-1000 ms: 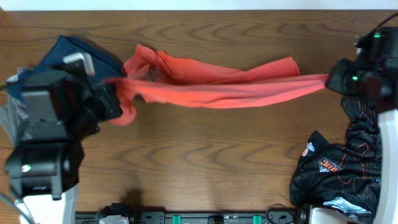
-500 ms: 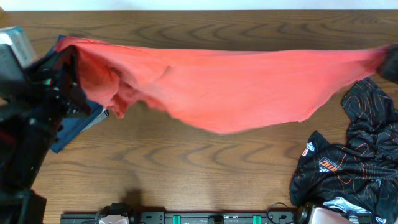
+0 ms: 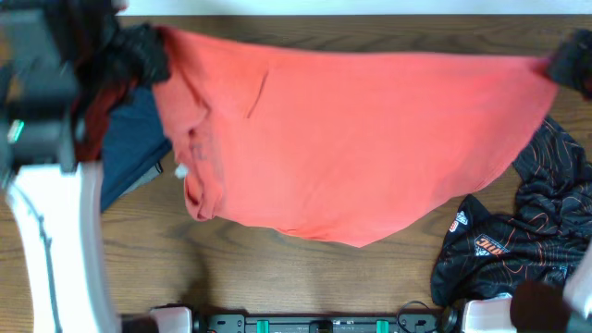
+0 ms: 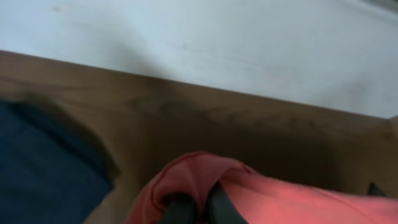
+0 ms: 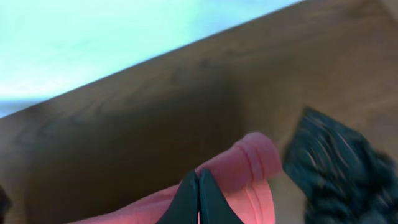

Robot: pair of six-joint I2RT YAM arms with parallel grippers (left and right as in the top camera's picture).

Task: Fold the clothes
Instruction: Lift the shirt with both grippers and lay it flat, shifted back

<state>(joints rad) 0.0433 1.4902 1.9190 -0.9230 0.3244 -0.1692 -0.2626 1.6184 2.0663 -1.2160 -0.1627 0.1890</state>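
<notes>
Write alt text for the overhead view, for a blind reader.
A coral-red T-shirt is stretched wide above a wooden table, its ends gripped by the left pincer and right pincer. A navy garment lies beneath its left side, a black patterned garment at lower right.

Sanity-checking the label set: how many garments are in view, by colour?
coral-red T-shirt: 1
navy garment: 1
black garment with orange print: 1
Total: 3
</notes>
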